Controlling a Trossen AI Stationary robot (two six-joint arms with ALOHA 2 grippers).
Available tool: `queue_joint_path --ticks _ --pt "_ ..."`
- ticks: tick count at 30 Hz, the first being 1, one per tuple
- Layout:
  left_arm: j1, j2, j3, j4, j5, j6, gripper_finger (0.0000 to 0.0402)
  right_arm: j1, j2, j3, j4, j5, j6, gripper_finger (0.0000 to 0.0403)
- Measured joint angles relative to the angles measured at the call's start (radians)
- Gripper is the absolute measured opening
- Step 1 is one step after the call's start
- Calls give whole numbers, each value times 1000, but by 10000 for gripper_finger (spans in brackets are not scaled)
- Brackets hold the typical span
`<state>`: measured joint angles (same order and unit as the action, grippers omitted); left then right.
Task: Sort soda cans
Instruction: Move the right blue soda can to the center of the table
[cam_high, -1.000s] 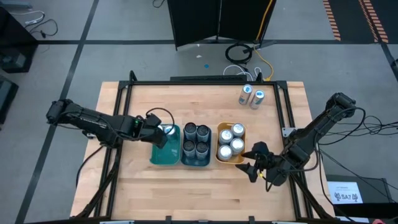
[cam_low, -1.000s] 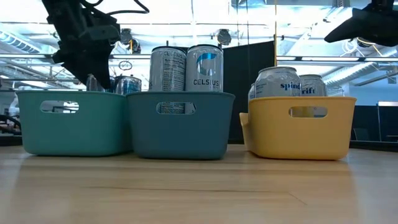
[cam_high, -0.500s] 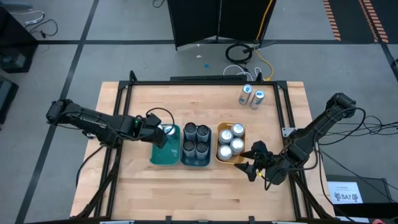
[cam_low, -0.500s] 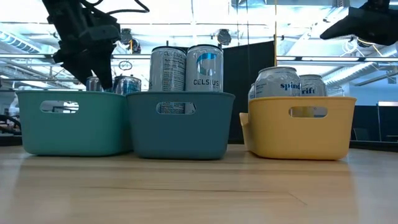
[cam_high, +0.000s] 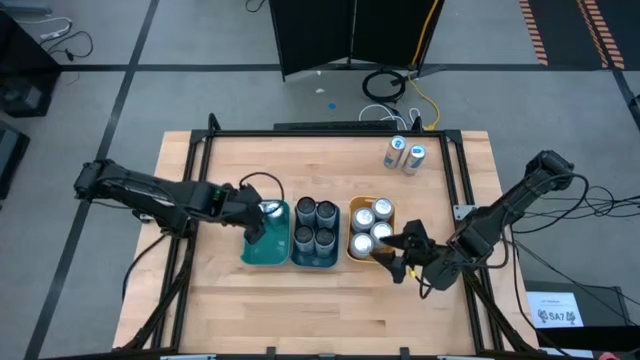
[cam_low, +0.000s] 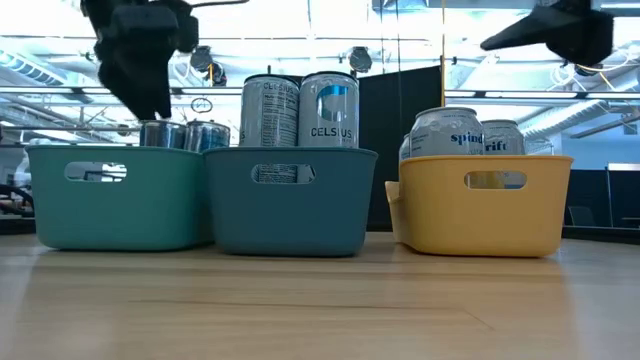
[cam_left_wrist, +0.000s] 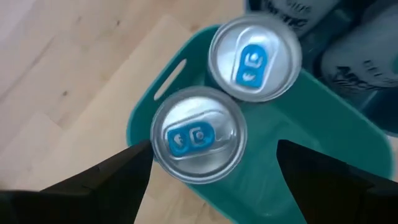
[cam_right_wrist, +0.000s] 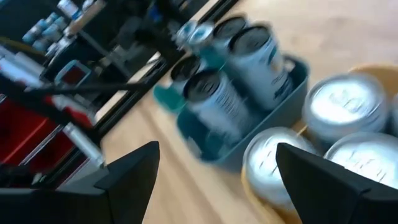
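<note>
- Three trays stand in a row near the middle of the table (cam_high: 230, 170): a teal tray (cam_high: 262, 250), a darker blue tray (cam_high: 314, 255) and a yellow tray (cam_high: 362, 252)
- The teal tray holds two silver cans with blue tabs (cam_left_wrist: 198, 135), side by side at its far end, one by the tray's outer wall and the other next to the blue tray
- The blue tray holds four tall dark-topped cans (cam_high: 315, 226), in two rows of two
- The yellow tray holds four silver-topped cans (cam_high: 373, 228)
- Two more cans (cam_high: 403, 154) stand apart from the rest, close together near the table's far right corner
- That makes twelve cans in all
- The left hand (cam_high: 255, 222) hangs over the teal tray above the two cans, fingers spread, gripping nothing
- The right hand (cam_high: 393, 255) is at the yellow tray's front right corner, fingers spread and empty
</note>
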<state>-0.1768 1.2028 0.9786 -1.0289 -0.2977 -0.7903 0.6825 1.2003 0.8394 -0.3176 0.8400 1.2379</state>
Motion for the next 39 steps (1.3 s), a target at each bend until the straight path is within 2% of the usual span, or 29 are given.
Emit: queue_joint_path --ticks 7,12,17,20,25,28,32,39 --pt "0 0 85 -67 -23 55 350 -133 -12 0 -20 96 8 313" --pt "0 0 115 -89 -77 145 350 -292 -100 0 -94 47 -37 313" --pt "0 0 135 -84 -147 143 350 -476 -224 0 -130 -90 -252 313" --pt "0 0 137 -63 -182 144 350 -617 -291 0 -198 -189 -305 313" --pt "9 0 137 -37 -219 142 350 -886 -331 0 -321 -428 -412 313" --pt "31 0 137 -15 -222 142 350 -1044 -315 1 -324 -584 -527 313" --pt "64 0 137 24 -223 142 350 -1224 -258 45 -357 -732 -673 313" --pt "108 0 137 54 -222 142 350 -1471 -71 262 -560 -880 -911 313"
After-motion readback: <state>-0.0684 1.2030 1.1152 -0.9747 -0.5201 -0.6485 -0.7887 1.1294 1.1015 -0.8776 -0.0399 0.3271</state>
